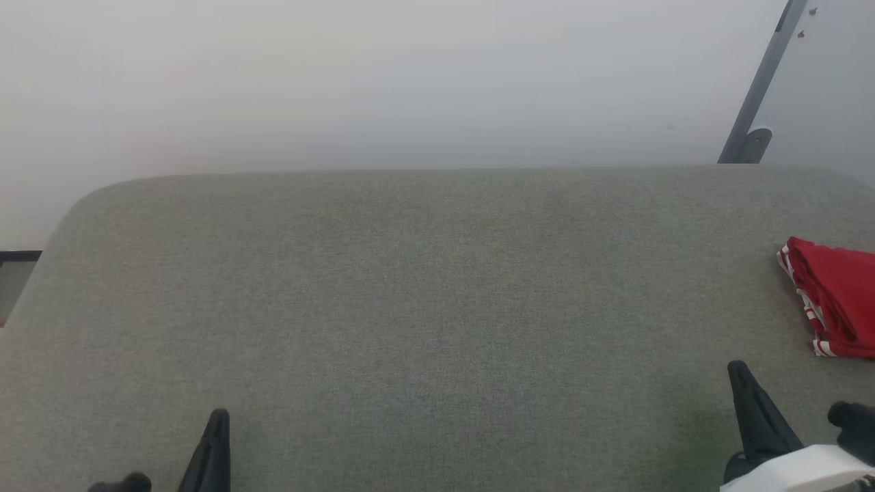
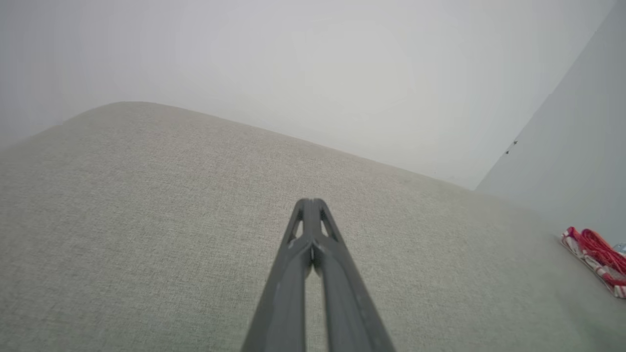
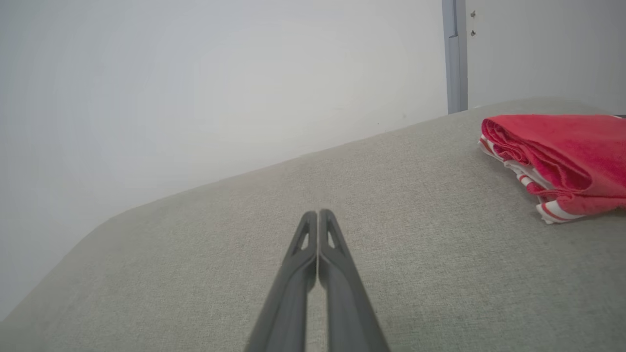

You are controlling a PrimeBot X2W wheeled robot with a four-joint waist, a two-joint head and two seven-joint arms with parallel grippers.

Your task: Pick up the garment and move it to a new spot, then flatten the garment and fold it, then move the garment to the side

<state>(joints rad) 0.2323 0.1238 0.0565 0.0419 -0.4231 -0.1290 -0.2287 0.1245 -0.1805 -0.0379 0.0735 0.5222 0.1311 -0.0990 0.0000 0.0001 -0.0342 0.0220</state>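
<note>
The garment [image 1: 835, 304], red shorts with white-striped trim, lies folded in a compact stack at the far right edge of the grey fabric surface [image 1: 424, 307]. It also appears at the right in the right wrist view as the garment [image 3: 557, 161], and as a small red strip, the garment [image 2: 594, 259], in the left wrist view. My right gripper [image 1: 739, 372] is shut and empty, a short way below and left of the stack. My left gripper [image 1: 219, 418] is shut and empty at the lower left, far from it. The number 23 is hidden.
A pale wall rises behind the surface's far rounded edge. A grey metal bar [image 1: 762, 82] leans against the wall at the upper right. The surface's left edge drops off near a dark strip [image 1: 17, 258].
</note>
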